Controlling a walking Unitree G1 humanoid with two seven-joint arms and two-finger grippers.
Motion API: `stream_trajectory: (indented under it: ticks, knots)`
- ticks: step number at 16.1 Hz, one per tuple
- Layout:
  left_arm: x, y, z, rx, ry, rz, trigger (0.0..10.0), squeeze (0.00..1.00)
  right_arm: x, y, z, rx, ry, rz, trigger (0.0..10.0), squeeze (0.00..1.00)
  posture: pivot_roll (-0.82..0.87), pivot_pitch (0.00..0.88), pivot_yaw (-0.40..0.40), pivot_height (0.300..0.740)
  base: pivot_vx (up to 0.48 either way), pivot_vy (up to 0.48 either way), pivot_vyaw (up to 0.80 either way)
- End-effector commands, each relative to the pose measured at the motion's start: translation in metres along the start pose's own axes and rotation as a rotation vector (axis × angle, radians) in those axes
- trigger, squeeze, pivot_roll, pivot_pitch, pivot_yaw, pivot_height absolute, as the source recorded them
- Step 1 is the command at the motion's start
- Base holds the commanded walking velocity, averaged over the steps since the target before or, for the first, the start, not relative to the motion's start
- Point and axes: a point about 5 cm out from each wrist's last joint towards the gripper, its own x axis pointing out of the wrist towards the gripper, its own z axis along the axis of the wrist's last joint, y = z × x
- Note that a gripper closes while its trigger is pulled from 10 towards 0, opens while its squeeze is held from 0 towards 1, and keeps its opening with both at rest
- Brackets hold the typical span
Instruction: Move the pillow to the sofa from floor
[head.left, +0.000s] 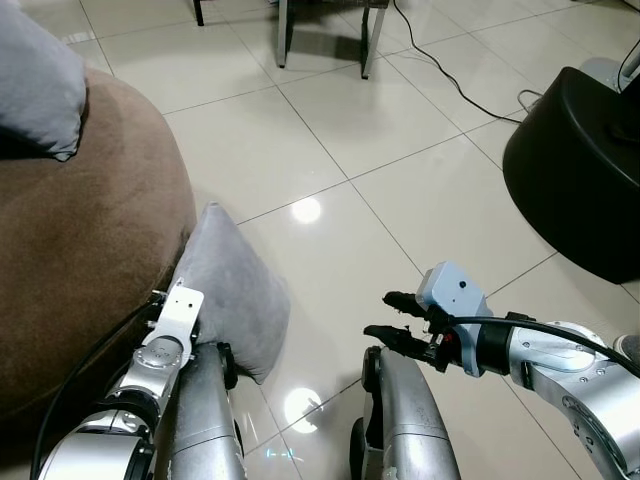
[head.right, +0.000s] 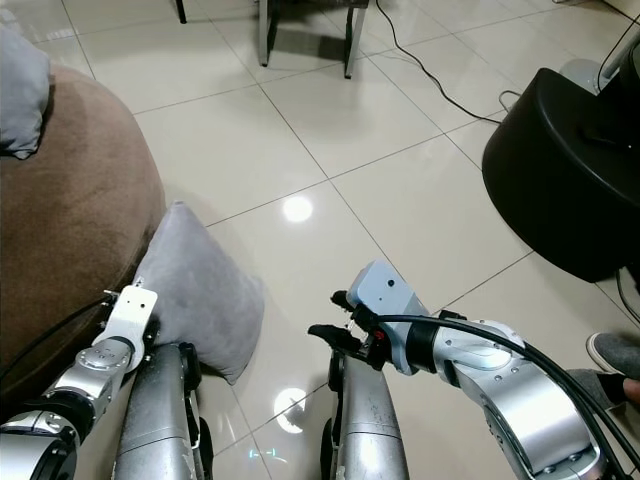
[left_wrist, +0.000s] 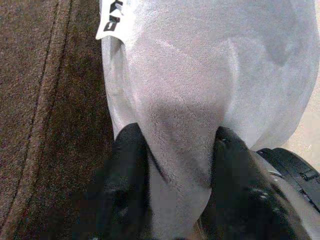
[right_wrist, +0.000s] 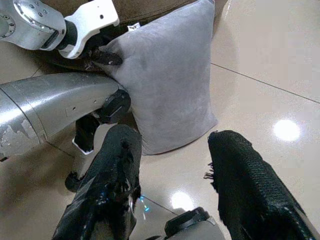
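Left gripper (left_wrist: 175, 165) pinches the grey pillow (head.left: 228, 290) leaning against the brown sofa (head.left: 80, 260), right gripper (right_wrist: 172, 185) spread wide nearby; lifting onto the seat comes next.

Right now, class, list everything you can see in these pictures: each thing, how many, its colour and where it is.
Pillow: one, grey, on the floor leaning against the sofa, pinched by the left gripper.
Second pillow: one, grey, on the sofa.
Sofa: one, brown, robot's left.
Black rounded object: one, robot's right.
Cable: one, black, across the tiles.
Metal furniture legs: ahead.
Shoe: one, grey, far right.
Left gripper: shut on pillow.
Right gripper: open above the floor.
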Motion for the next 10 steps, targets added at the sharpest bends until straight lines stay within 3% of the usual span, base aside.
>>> stream_trajectory:
  ticks: [1,10]
  knots:
    - [-0.0006,-0.0083,-0.0059,0.009,0.026,-0.028,0.0,0.00,-0.0026,0.0044,-0.0003,0.001,0.005,0.022,10.0,0.00,-0.12,0.195,-0.104,0.551,0.000,0.000,0.00]
    - [-0.0009,-0.0117,-0.0074,0.010,0.028,-0.044,0.0,0.00,-0.0031,0.0077,-0.0026,0.007,0.006,0.017,10.0,0.00,-0.11,0.187,-0.096,0.551,0.000,0.000,0.00]
